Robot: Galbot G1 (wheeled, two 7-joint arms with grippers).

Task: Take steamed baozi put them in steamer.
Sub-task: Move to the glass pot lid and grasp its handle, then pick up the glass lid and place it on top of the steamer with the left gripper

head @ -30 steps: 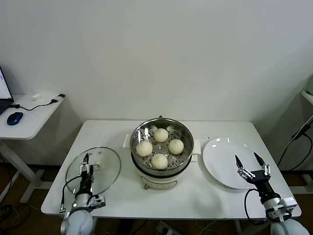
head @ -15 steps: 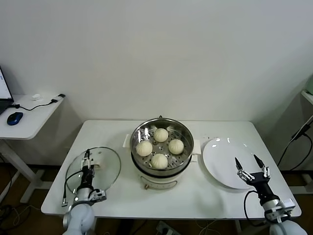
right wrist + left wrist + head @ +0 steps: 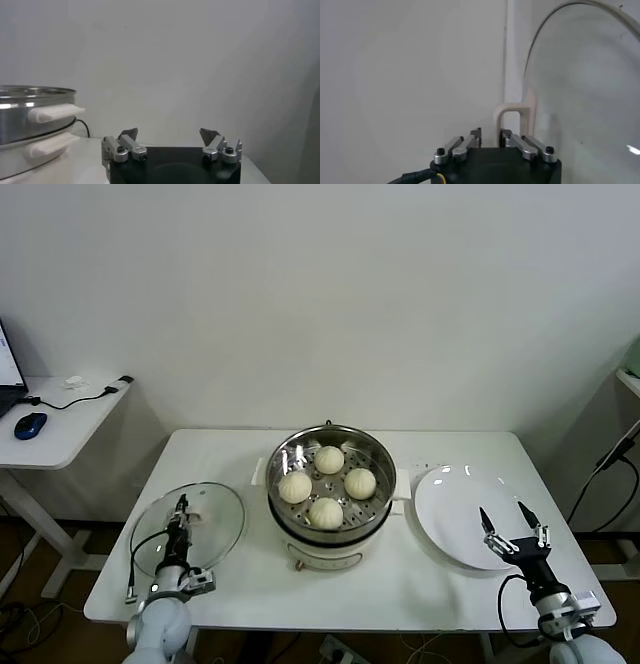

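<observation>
Cream-white and domed, the 4 steamed baozi point(image 3: 327, 480) already sit inside the steamer point(image 3: 331, 492), spread in a diamond on its perforated steel tray, each clear of the pot's shiny wall and none touching its neighbour. I judge them soft, light and a little tacky: a hard squeeze would dent or tear the skin, so the place to take one is across its widest part, low on the sides, with gentle pressure and a straight lift. The steamer itself stands mid-desk on its white base, stiff and heavy-looking, with white side handles as the only sensible hold. With all 4 buns on the tray, the loading part of the task looks done. The white plate point(image 3: 462, 514) lies flat on the desk point(image 3: 400, 594) to the right of the steamer, with no bun on it. The left gripper point(image 3: 181, 511) is over the glass lid point(image 3: 190, 529), which rests on the desk to the left of the steamer; in the left wrist view its fingers point(image 3: 469, 142) stand close together with only a narrow gap, right at the lid's white handle point(image 3: 512, 112), but I cannot tell whether they pinch it. The lid is rigid, slick and breakable, so that handle is the safe hold. The right gripper point(image 3: 511, 529) hovers at the near edge of the plate, its fingers point(image 3: 128, 136) spread wide apart and holding nothing
</observation>
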